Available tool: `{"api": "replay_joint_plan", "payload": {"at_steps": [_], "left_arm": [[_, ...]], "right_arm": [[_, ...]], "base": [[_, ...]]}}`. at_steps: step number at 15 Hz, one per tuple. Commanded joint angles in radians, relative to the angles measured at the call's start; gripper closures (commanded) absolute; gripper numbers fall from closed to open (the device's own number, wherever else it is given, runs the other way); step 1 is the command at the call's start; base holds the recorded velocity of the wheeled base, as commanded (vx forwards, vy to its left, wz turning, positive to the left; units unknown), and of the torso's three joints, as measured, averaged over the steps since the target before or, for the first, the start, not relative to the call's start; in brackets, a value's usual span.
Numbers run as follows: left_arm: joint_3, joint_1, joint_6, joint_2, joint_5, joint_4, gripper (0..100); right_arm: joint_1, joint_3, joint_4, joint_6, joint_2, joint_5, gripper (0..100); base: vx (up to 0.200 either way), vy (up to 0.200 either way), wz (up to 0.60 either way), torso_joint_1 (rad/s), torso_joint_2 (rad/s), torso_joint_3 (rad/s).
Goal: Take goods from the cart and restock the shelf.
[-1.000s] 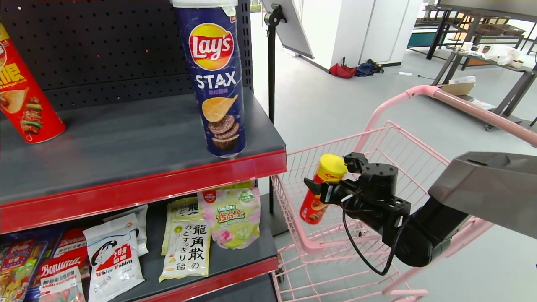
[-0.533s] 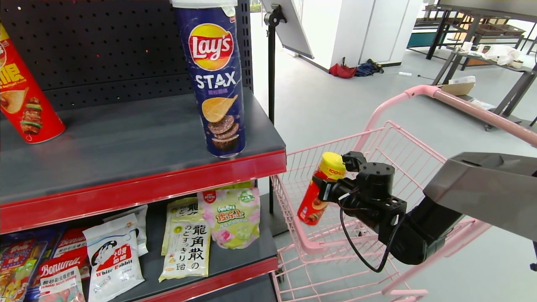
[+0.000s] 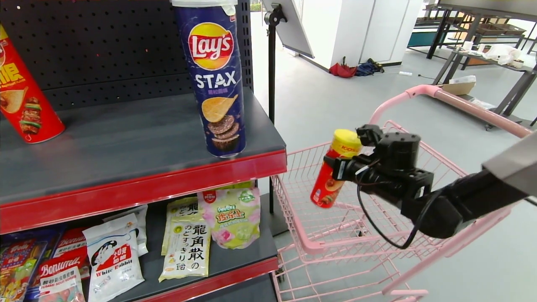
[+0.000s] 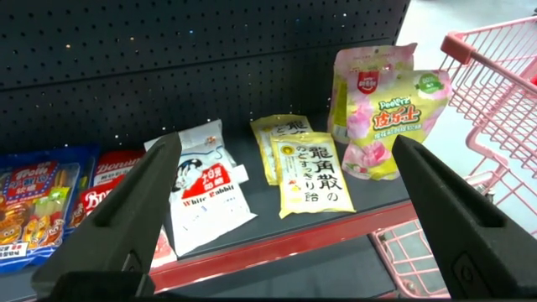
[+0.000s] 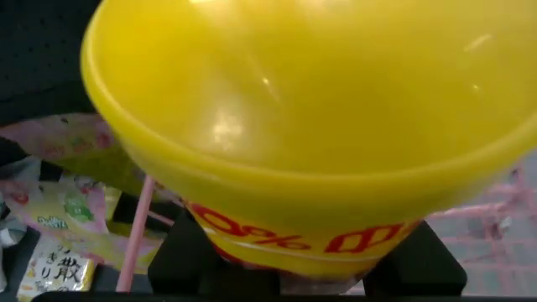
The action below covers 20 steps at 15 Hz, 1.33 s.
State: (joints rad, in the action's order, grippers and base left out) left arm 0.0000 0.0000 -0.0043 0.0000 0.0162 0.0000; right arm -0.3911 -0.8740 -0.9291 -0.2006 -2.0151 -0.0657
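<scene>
Step, we judge: transfer from cart [image 3: 300,235] to shelf [image 3: 126,138] | right fingers [image 3: 340,169] pinch red can [image 3: 329,188] above cart rim | left fingers [image 4: 126,226] spread | next: we should swing it over shelf, upright.

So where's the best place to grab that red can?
Around the red can, just under its yellow lid, from the side, as the right gripper holds it: it is tall, slim and nearly upright, so a side grip spans its width.

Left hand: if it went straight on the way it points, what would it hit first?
Most likely the yellow bag lying on the lower shelf, centred ahead of the left hand; depth is hard to judge.
</scene>
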Motion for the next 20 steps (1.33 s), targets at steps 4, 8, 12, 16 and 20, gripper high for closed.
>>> {"api": "replay_joint_plan", "payload": {"at_steps": [4,8,12,16,20], "left_arm": [[0.000,0.000,0.000,0.002,0.001,0.000,0],[0.000,0.000,-0.002,0.002,0.001,0.000,0],[0.000,0.000,-0.002,0.002,0.001,0.000,0],[0.000,0.000,-0.002,0.000,0.001,0.000,0],[0.000,0.000,-0.002,0.002,0.001,0.000,0]], "right_arm": [[0.075,-0.138,0.490,0.124,0.553,-0.020,100],[0.078,-0.111,1.112,0.191,1.007,-0.126,100],[0.167,0.026,1.402,0.241,1.372,-0.151,100],[0.179,0.095,1.483,0.279,1.506,-0.120,100],[0.182,0.155,1.486,0.294,1.587,-0.124,100]], "base": [[0.000,0.000,0.00,0.000,0.00,0.000],[0.000,0.000,0.00,0.000,0.00,0.000],[0.000,0.000,0.00,0.000,0.00,0.000],[0.000,0.000,0.00,0.000,0.00,0.000],[0.000,0.000,0.00,0.000,0.00,0.000]]}}
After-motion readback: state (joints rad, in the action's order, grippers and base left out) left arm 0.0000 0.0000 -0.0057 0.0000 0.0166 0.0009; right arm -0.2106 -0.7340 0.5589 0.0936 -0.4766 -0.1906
